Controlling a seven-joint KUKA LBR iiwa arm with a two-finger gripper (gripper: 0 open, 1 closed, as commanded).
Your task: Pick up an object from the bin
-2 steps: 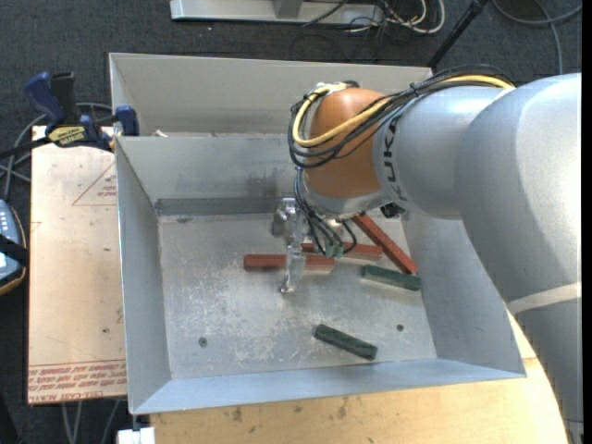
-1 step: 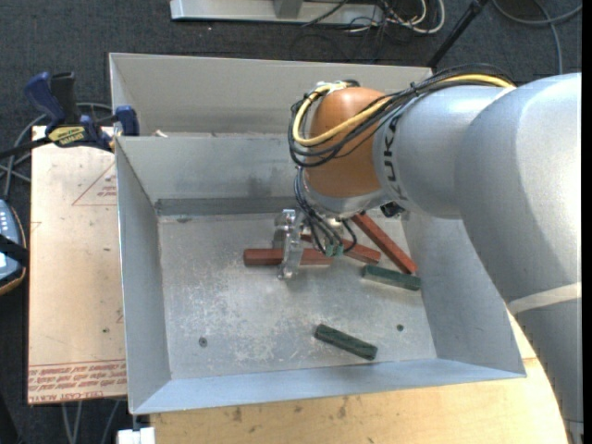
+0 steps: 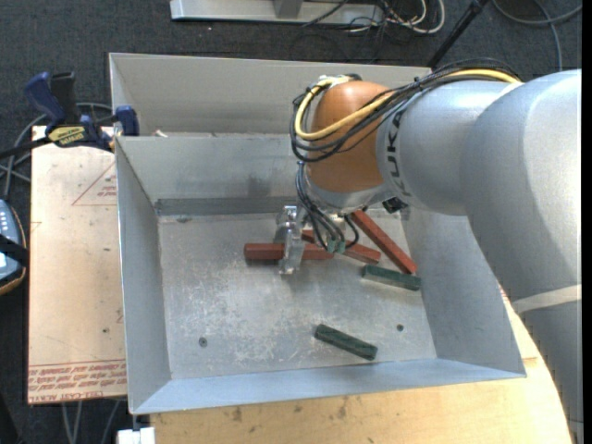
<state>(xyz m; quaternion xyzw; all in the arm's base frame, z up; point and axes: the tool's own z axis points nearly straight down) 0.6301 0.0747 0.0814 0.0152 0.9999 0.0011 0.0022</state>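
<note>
- My gripper (image 3: 291,248) is low over the red-brown bar (image 3: 262,252) on the bin (image 3: 139,248) floor, near that bar's middle, which I judge the least crowded spot.
- Wide or narrow? Can't tell.
- A slanted red bar (image 3: 390,248) sits at its right end, with one green bar (image 3: 390,278) just beyond.
- Another green bar (image 3: 345,341) lies well in front.

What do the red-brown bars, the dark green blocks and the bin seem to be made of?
Red-brown bars: matte, straight-edged, perhaps painted wood or plastic. Dark green blocks: dull, no shine, maybe wood or foam. Bin: grey sheet metal, folded walls, scuffed floor with faint sheen.
</note>
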